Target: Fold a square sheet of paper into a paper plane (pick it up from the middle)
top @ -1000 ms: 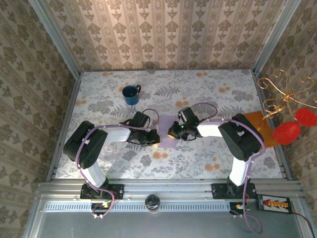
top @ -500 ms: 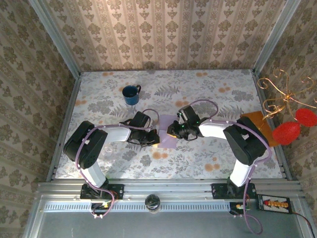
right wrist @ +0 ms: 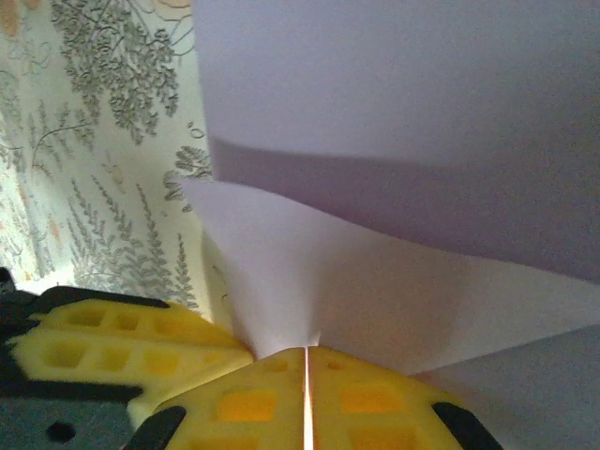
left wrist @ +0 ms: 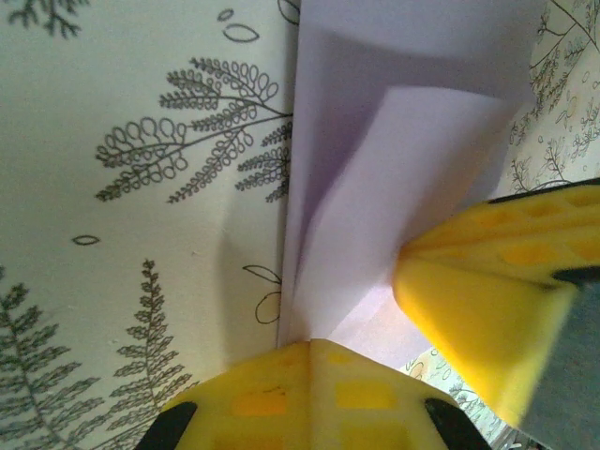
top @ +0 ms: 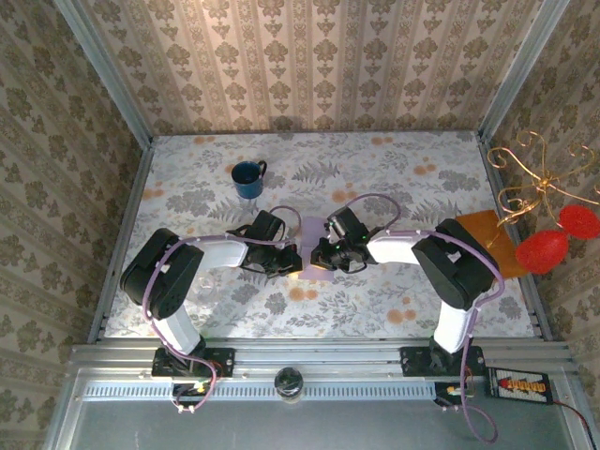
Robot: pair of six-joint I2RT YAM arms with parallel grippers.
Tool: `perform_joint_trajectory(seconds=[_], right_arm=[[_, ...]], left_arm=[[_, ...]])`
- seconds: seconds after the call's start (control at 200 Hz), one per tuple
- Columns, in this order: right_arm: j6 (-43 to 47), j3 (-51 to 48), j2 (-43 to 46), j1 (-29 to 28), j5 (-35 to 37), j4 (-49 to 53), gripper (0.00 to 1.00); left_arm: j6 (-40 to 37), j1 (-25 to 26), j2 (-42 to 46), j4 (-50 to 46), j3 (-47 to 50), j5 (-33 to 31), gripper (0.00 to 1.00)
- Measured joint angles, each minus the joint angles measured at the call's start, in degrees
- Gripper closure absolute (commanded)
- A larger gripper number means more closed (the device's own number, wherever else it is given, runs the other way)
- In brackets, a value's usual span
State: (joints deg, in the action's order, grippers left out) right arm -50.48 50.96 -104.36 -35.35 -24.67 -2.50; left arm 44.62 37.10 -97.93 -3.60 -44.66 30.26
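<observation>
The square sheet of paper (top: 311,231) is pale lilac, partly folded, and lies mid-table between both grippers. In the left wrist view the sheet (left wrist: 375,178) shows layered flaps with creases. My left gripper (top: 292,260) (left wrist: 310,343) is shut, and the sheet's folded edge runs into its yellow tips. My right gripper (top: 319,255) (right wrist: 307,351) is shut on a raised flap of the sheet (right wrist: 394,281), with a hair-thin slit between its pads. The two grippers sit almost tip to tip; the right one's finger (left wrist: 487,319) shows in the left wrist view. A paper plane is out of view.
A blue mug (top: 249,178) stands at the back left. An orange-brown flat rectangle (top: 487,240) lies at the right edge, beside a gold wire stand with red ornaments (top: 553,239). Patterned walls enclose the table (top: 394,169) on three sides.
My right gripper has shifted a little left and nearer, closing in on the left gripper over the sheet. The left arm has stayed put.
</observation>
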Motion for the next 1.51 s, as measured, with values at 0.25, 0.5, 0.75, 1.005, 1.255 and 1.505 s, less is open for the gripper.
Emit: perform_joint_trajectory(seconds=[0.25,0.5,0.75,1.005,1.255,1.505], right_arm=[[0.90,2.78,-2.36,-0.02,0.04,0.48,0.92],[1.05,5.33,-3.32,-0.31,0.31,4.59,0.95],[0.63,6.12,-3.67,-0.31,0.31,5.99,0.97],[0.39,6.88,-4.02,-0.28,0.26,7.08,0.97],[0.37,6.88,-4.02,-0.28,0.11,6.97,0.97],[0.52,6.67,-3.10,0.04,0.66,7.06,0.92]], left_arm=[[0.00,0.00,0.07,-0.04,0.00,-0.04,1.00],[0.04,-0.24,3.89,-2.51,0.00,-2.03,1.00],[0.83,-1.20,9.40,-1.29,0.00,-3.82,1.00],[1.07,0.15,5.25,0.17,-0.02,-2.43,1.00],[1.03,0.81,1.77,0.07,-0.59,-0.87,1.00],[1.01,1.11,-0.15,-0.48,-0.72,-0.50,1.00]])
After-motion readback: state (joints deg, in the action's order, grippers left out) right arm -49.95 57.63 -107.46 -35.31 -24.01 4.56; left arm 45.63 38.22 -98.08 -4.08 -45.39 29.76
